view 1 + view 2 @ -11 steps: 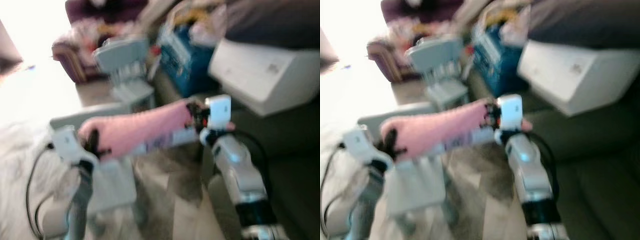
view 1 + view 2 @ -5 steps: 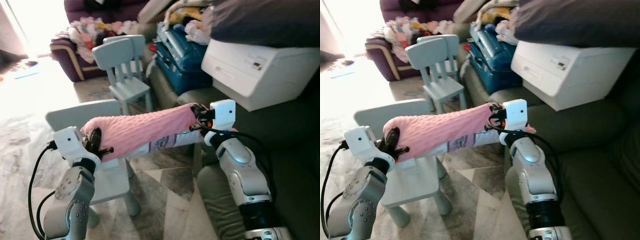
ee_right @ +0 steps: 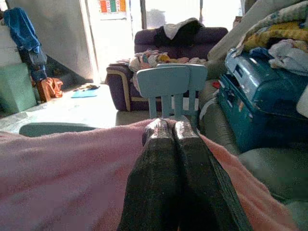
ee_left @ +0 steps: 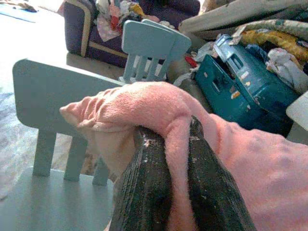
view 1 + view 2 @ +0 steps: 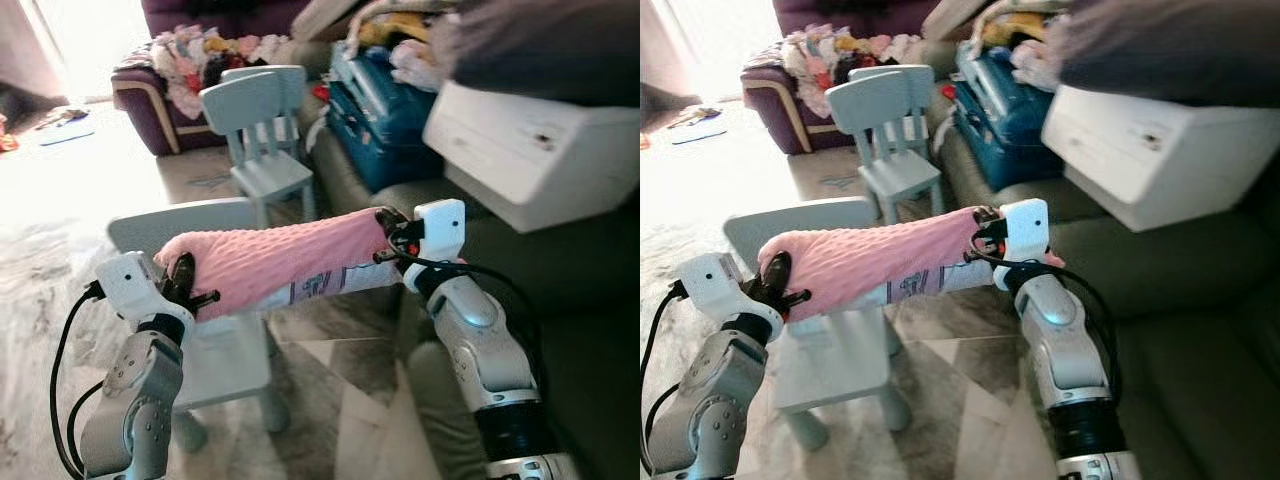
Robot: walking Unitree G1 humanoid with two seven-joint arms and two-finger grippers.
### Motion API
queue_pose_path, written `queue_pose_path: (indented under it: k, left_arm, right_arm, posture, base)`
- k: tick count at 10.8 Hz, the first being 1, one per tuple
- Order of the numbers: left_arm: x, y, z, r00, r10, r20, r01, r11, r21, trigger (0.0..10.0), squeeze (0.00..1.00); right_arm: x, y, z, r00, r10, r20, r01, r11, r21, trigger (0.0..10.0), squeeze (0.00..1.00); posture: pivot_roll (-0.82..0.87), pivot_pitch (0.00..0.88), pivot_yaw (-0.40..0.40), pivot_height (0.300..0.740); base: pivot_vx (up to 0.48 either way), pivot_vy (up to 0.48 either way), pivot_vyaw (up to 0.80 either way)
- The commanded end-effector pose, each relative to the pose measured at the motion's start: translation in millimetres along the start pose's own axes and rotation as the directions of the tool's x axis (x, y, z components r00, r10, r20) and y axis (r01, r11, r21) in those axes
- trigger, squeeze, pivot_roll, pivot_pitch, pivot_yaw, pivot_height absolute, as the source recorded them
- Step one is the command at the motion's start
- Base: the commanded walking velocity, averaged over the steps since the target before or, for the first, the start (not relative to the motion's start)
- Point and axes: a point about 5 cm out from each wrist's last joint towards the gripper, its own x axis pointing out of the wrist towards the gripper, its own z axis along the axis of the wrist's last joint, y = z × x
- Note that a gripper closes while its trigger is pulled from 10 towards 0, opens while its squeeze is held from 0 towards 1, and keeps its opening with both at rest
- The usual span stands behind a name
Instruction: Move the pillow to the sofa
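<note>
The pink pillow [image 5: 280, 260] hangs in the air, stretched long between the two arms, its cover a soft nubbly fleece with a paler printed panel along the underside. The left gripper [image 4: 166, 144] is clamped on one end, black fingers [image 4: 144, 192] pinched together with a fold of pink fabric bunched up between them. The right gripper [image 3: 166, 132] bites the other end, its two scuffed black fingers pressed together on the fleece. The pillow floats above a small pale-blue plastic chair [image 5: 215, 345] with a flat seat and a rounded back, and just beside the front edge of the dark olive sofa [image 5: 590, 300], whose cushions look smooth and padded. On the sofa's seat rests a white boxy plastic case [image 5: 520, 150] with a grey blanket [image 5: 550, 40] draped on top, and beyond it a teal hard-shell case [image 5: 385, 120] heaped with crumpled cloths in yellow and white. Two more blue slat-backed chairs [image 5: 262, 125] stand farther off on the marbled tile floor [image 5: 340, 400]. Against the far wall sits a purple armchair [image 5: 160, 100] piled with mixed laundry. In the right wrist view, a green bin [image 3: 14, 86] stands near a bright doorway.
</note>
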Motion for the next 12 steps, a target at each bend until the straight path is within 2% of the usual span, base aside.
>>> queue_pose_path:
  k: [1, 5, 10, 11, 12]
  left_arm:
    - [0.5, 6.8, 4.3, 1.0, 0.027, 0.009, -0.027, 1.0, 0.009, 10.0, 0.0]
    - [1.1, 7.5, 5.5, 1.0, 0.029, 0.008, -0.029, 0.999, 0.018, 10.0, 0.0]
    - [2.7, 5.8, 7.4, 1.0, 0.023, 0.019, -0.023, 0.999, 0.028, 10.0, 0.0]
    - [4.0, 8.5, 7.5, 0.999, 0.035, 0.015, -0.035, 0.998, 0.044, 10.0, 0.0]
    - [4.8, 12.2, 10.1, 0.998, 0.062, 0.032, -0.065, 0.995, 0.079, 10.0, 0.0]
  right_arm:
    - [2.9, 1.4, 8.6, 0.999, 0.001, 0.04, -0.001, 1.0, -0.001, 10.0, 0.0]
    - [2.6, 2.4, 7.1, 0.999, 0.0, 0.034, 0.0, 1.0, 0.001, 10.0, 0.0]
    - [2.3, 0.9, 7.0, 0.999, -0.007, 0.031, 0.007, 1.0, -0.001, 10.0, 0.0]
    - [2.5, 1.1, 6.9, 1.0, -0.008, 0.029, 0.008, 1.0, 0.001, 10.0, 0.0]
    - [2.8, 1.0, 6.2, 1.0, -0.009, 0.022, 0.009, 1.0, 0.001, 10.0, 0.0]
  posture:
    - [-0.24, 0.0, 0.06, 0.74]
    - [-0.23, 0.0, 0.064, 0.74]
    - [-0.24, 0.0, 0.064, 0.74]
    - [-0.24, 0.0, 0.063, 0.74]
    - [-0.24, 0.0, 0.062, 0.74]
  base:
    - [0.0, 0.48, 0.0]
    - [0.0, 0.48, 0.0]
    - [-0.05, 0.051, 0.0]
    - [0.0, 0.0, 0.0]
    - [0.0, 0.0, -0.8]
